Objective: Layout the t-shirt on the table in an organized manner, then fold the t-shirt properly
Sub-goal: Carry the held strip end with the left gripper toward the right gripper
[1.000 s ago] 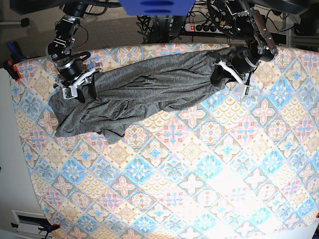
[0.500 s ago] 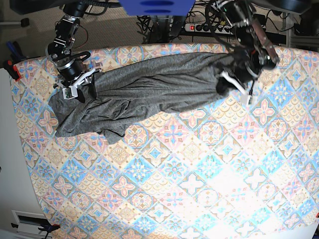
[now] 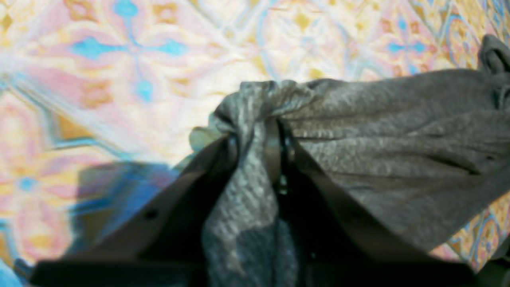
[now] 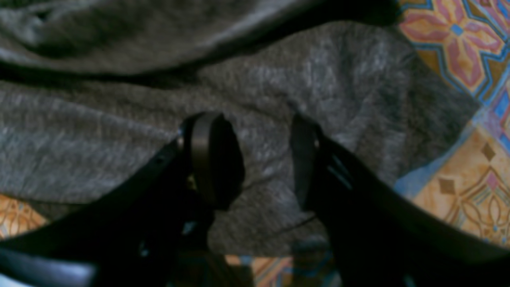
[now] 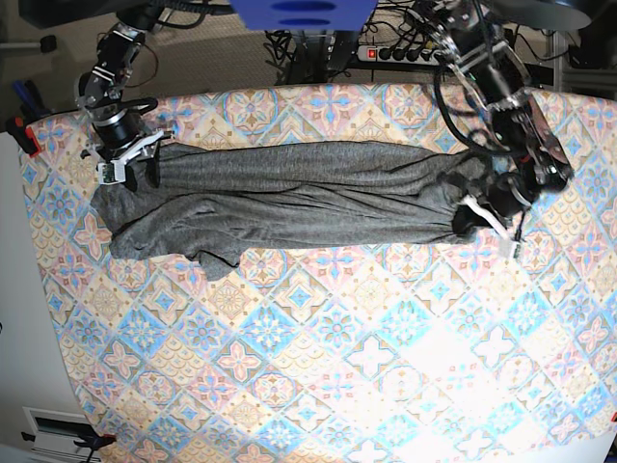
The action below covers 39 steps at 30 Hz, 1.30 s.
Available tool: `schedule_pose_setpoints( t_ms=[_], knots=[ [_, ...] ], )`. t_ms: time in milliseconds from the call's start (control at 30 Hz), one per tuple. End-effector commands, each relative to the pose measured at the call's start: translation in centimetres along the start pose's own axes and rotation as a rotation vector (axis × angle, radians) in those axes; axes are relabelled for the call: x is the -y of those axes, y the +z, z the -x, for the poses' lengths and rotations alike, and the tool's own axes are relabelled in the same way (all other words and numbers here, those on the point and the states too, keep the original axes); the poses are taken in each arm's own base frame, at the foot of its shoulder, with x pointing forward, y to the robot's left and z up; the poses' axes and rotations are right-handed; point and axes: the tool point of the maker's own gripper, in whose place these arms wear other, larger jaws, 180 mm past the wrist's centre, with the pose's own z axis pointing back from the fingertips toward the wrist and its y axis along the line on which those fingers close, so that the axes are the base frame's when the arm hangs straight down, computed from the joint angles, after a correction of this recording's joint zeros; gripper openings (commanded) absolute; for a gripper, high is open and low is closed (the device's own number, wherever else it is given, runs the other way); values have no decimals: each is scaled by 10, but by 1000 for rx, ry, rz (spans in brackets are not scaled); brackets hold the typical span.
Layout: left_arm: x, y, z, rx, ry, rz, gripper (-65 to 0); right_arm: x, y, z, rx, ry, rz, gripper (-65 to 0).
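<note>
The charcoal-grey t-shirt (image 5: 289, 198) lies as a long bunched band across the back of the table (image 5: 337, 338). At its right end my left gripper (image 5: 474, 220) is shut on a gathered bunch of the cloth. In the left wrist view the left gripper (image 3: 259, 131) pinches the t-shirt (image 3: 398, 131) just above the table (image 3: 119, 59). My right gripper (image 5: 133, 166) is at the shirt's left end. In the right wrist view the right gripper (image 4: 253, 127) stands open over the t-shirt (image 4: 119, 131), and flat cloth shows between its fingers.
A power strip (image 5: 390, 53) and cables lie behind the table's back edge. A blue object (image 5: 304, 12) hangs at the top centre. A red clamp (image 5: 24, 135) sits at the table's left edge. The patterned cloth (image 4: 450, 48) shows beside the shirt.
My left gripper has pulled the shirt's right end toward the front right, stretching the shirt into a longer, straighter band. The right gripper has shifted a little back and left.
</note>
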Motion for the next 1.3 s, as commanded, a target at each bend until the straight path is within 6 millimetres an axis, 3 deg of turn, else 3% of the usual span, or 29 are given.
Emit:
schedule_pose_setpoints(
  t_ms=[0,200,333,533,733,867,1067,1267],
  knots=[
    [-7,9,-29,72,-28,-16,-650,6,3,10,-60,25,16,-389],
    [-5,13,-36,85,-58,-25,-650,5,2,10,-60,24,16,-389],
    [9,11,-24,71,-71,-8,-650,5,3,7,-52,28,17,-389],
    [11,9,-21,66,-71,-2,-650,8,14,-59,137,58,33,-389],
    [14,12,-26,80,-89,-6,-650,-1,26,-74,180,83,26,-389],
    [44,16,-22,92,-163,7,-650,-3,25,-74,182,76,26,-389],
    [111,26,-36,153,-270,6,-650,-4,24,-74,184,71,25,-389],
    [171,11,-27,145,-210,102,-650,-4,25,-73,183,70,27,-389]
  ],
)
